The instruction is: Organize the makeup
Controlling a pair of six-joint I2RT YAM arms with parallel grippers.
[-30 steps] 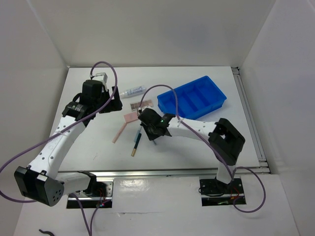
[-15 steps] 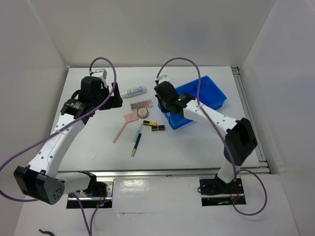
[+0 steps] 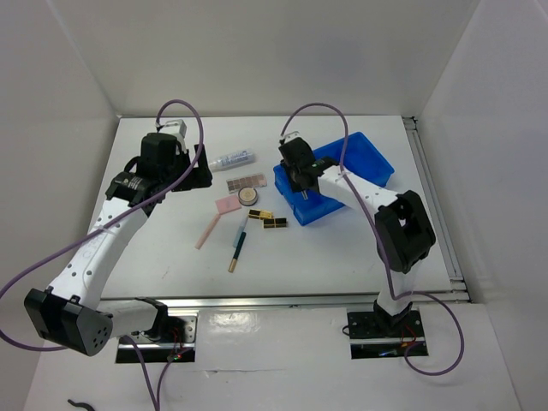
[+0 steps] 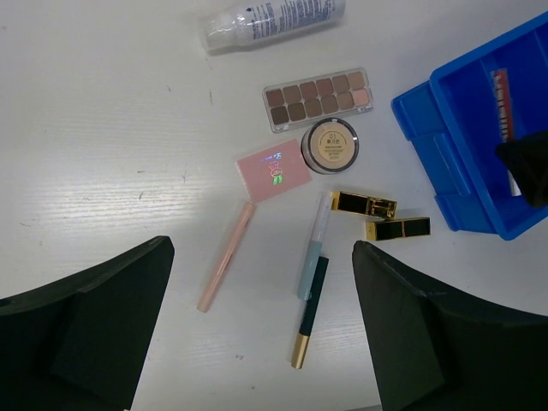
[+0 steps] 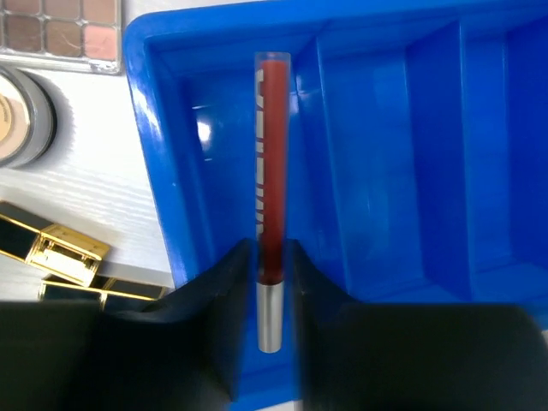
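My right gripper [image 5: 271, 265] is opening around a red gloss tube [image 5: 271, 171] with a silver cap, over the left compartment of the blue bin [image 5: 154, 154]; in the top view the gripper [image 3: 301, 184] is at the bin's near-left end. My left gripper [image 4: 261, 334] is open and empty, high above the makeup. On the table lie a brown palette [image 4: 318, 98], round compact [image 4: 331, 145], pink pad [image 4: 272, 169], pink stick [image 4: 226, 256], pale blue pen [image 4: 313, 248], black-gold pencil [image 4: 308, 312] and two black-gold cases [image 4: 364, 205].
A clear white tube [image 3: 232, 159] lies at the back, left of the blue bin [image 3: 360, 163]. The bin has several compartments and stands at the back right. White walls close in the table on three sides.
My right arm has swung from the middle of the table back to the bin's left end, carrying the red tube. The left arm has barely moved.
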